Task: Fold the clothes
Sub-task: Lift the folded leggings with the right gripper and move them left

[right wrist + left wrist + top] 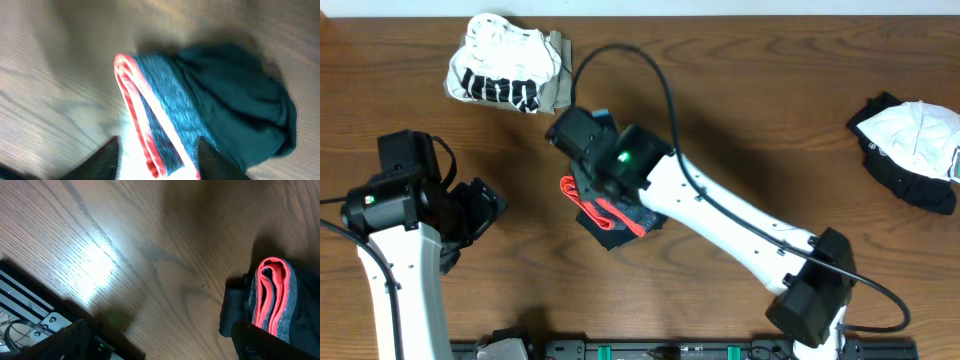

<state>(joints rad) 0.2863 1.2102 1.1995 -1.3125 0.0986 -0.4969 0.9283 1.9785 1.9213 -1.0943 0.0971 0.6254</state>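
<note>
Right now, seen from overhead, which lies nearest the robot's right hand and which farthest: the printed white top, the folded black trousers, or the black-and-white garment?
From the right hand:
1. Folded black trousers, directly beneath it.
2. Printed white top, toward the back left.
3. Black-and-white garment, at the far right edge.

Folded trousers (615, 226), a white printed top (505, 65) and a black-and-white garment (910, 150) are laid well apart on the wooden table (770, 110).

Black trousers (613, 236) with grey, red-orange-edged waistband (160, 97); white top (505, 62) black-printed.
</note>
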